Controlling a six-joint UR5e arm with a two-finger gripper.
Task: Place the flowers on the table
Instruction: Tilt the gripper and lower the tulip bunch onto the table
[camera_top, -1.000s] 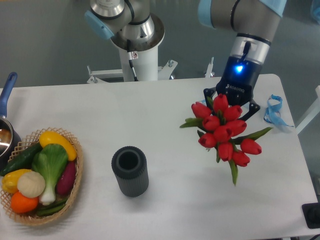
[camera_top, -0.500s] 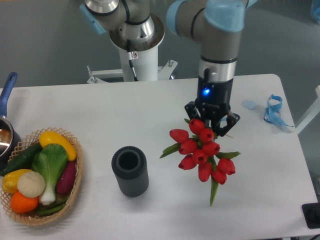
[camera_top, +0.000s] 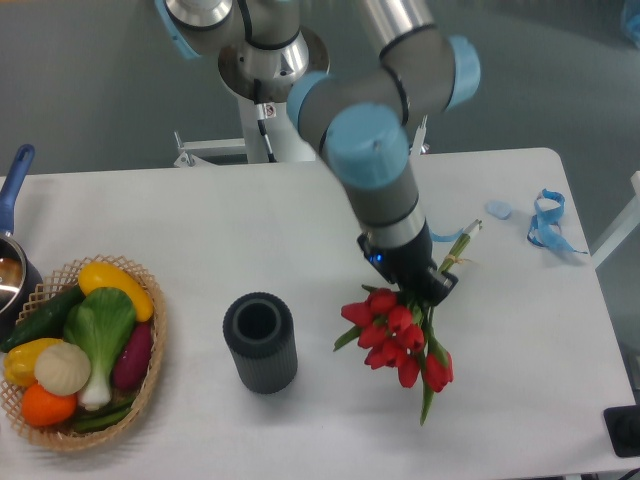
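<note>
Grey floor behind, and the white table fills most of your view. Landmark is the ribbed dark grey vase, upright near the front middle of the table. Your UR5e arm comes in from behind the vase and slants down to its right. The gripper sits right of the vase and a bit farther back; its fingers are hidden by the wrist and the bunch, so you cannot tell how wide the jaws stand. The red tulips hang directly under the gripper, just right of the vase, heads toward the front, bound stems sticking out behind the gripper; contact with the table is not readable. Wicker basket of toy vegetables is well left of the vase. Blue ribbon lies far right and back. Blue pot handle is far left at the edge.
</note>
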